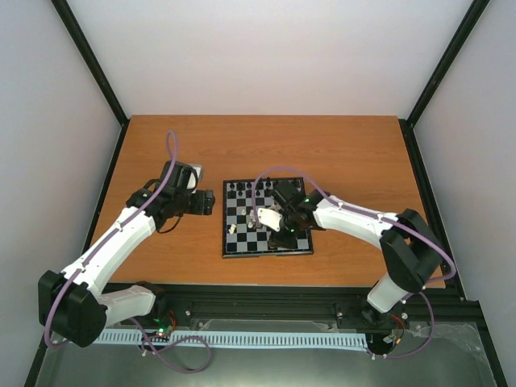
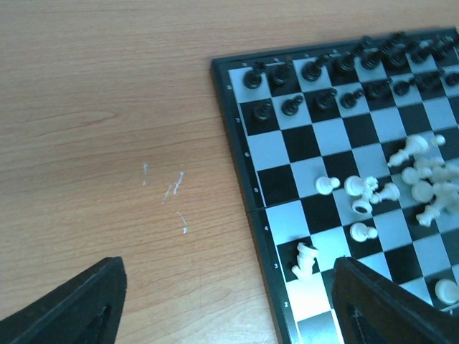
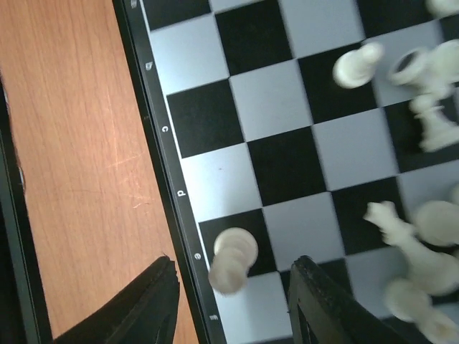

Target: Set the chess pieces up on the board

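The board [image 1: 242, 242] sits at the middle of the worktop [image 1: 161, 145], its sides almost square to the overhead frame. The black chessmen [image 1: 258, 187] stand in rows along its upper edge. The white chessmen [image 1: 260, 216] are bunched near the centre, partly under the right arm. From the left wrist I see the board [image 2: 276, 161] enter from the right, its border running diagonally down to the lower middle. There the black chessmen [image 2: 315, 72] stand upright in two rows at the top, glossy and rounded. The white chessmen [image 2: 423, 179] are a loose heap, several toppled and pointing every which way, one showing a hollow base. The overhead view is too small to show that hollow base. The right wrist view shows lettering along the black border and matte checkered squares [image 3: 272, 100]. A blurred white pawn [image 3: 233, 261] sits on the squares beside that border, its long axis roughly up and down the frame. The right gripper [image 3: 229, 304] has its jaws apart on either side of the pawn, and I see no contact. Overhead, the right gripper [image 1: 276, 230] hangs over the board's lower middle. The left gripper [image 1: 211, 201] is just off the board's left edge. In its own view [image 2: 229, 315] its jaws are wide apart, with wood-grain worktop [image 2: 107, 107], the board's edge, some squares and a white chessman between them.
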`<action>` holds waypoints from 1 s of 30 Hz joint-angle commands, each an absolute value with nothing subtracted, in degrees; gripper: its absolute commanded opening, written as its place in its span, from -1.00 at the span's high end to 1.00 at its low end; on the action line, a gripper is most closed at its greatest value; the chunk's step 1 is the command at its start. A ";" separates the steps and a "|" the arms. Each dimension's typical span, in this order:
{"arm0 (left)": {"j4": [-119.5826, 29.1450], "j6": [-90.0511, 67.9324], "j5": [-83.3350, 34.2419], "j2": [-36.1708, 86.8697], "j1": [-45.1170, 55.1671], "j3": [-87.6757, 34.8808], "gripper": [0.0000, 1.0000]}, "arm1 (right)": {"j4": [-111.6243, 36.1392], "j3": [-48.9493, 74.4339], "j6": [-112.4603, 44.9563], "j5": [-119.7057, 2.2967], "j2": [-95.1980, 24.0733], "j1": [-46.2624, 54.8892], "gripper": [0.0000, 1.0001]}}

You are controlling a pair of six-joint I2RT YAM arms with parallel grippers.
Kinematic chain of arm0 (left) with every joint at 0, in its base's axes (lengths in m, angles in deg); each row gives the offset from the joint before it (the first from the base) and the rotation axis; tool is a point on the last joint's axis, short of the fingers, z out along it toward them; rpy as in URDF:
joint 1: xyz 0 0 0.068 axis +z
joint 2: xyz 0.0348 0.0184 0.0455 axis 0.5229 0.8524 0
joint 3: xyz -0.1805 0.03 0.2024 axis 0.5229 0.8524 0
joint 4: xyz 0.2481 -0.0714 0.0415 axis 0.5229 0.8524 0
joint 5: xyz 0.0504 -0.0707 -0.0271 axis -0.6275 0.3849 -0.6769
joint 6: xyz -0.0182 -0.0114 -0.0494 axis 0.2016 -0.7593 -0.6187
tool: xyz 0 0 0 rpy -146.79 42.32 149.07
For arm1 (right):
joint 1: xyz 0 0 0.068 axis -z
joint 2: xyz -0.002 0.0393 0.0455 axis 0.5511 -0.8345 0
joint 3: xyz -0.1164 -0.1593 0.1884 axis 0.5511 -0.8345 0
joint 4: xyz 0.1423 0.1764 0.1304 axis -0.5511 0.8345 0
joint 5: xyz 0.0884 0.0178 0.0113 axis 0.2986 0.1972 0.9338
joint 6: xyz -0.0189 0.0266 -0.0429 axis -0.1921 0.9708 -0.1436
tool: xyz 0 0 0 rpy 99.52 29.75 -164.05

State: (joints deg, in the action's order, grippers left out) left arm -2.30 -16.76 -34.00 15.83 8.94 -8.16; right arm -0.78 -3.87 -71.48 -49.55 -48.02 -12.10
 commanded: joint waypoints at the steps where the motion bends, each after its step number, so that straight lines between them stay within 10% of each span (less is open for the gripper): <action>1: -5.41 -13.86 -26.99 15.29 9.29 -7.47 -0.53 | 1.28 -1.48 -71.06 -47.99 -41.17 -9.54 0.12; 30: -4.11 -18.73 -33.06 50.19 -11.71 -23.95 0.26 | -4.39 -11.72 -66.61 -54.16 -24.06 9.29 0.14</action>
State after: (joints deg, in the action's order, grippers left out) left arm -5.73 -17.65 -29.96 48.05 -11.13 -20.40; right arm -2.61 -11.10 -66.65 -52.89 -25.44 9.02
